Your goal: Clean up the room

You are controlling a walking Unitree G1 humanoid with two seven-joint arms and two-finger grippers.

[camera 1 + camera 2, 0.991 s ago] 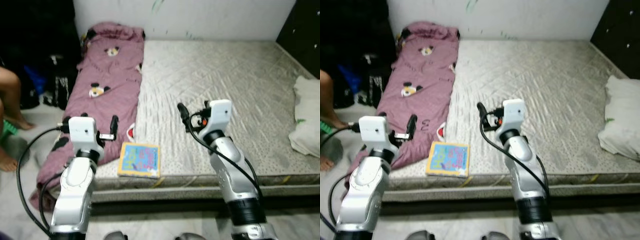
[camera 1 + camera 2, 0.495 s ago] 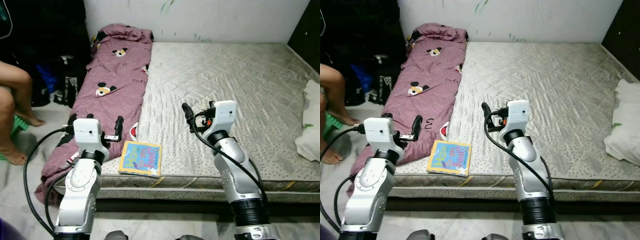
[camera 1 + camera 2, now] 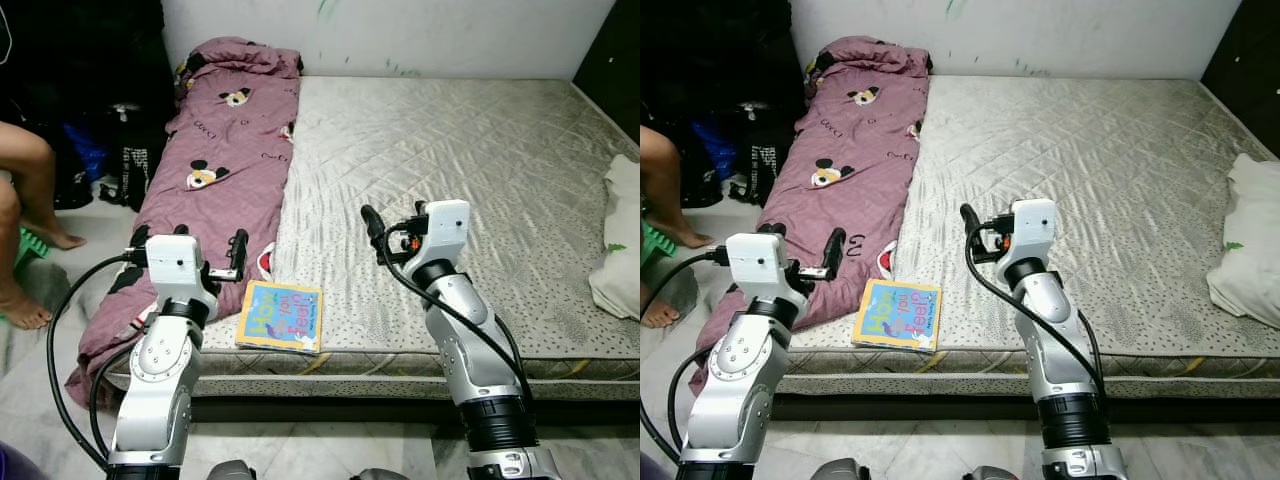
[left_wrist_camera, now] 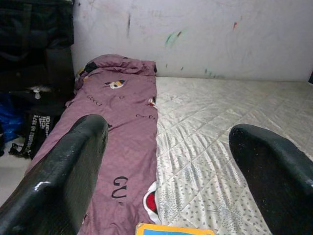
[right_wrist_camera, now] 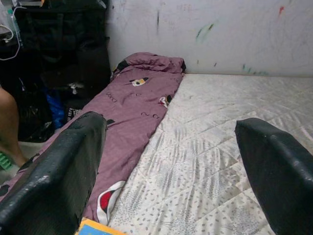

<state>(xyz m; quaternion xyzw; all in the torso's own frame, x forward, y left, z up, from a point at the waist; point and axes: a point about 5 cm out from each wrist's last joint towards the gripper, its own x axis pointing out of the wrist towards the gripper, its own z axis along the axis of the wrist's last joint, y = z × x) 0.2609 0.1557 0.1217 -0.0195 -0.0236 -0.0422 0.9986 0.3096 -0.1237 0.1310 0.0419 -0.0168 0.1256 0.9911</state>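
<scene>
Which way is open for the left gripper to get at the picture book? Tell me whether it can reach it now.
Probably yes. The picture book lies flat at the mattress edge, just ahead of the left gripper, whose fingers are open. Nothing stands between them; the purple blanket lies beside the book.

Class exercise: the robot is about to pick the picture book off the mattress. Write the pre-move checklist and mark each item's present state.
1. Left gripper open and empty: ok.
2. Right gripper open and empty: ok.
3. Picture book lies flat at the mattress front edge, nothing on top: ok.
4. Purple blanket clear of the book: ok, beside it, though touching cannot be told.
5. Person's leg away from the book: ok, off at the left.
6. Book's weight and stiffness: cannot tell.
</scene>
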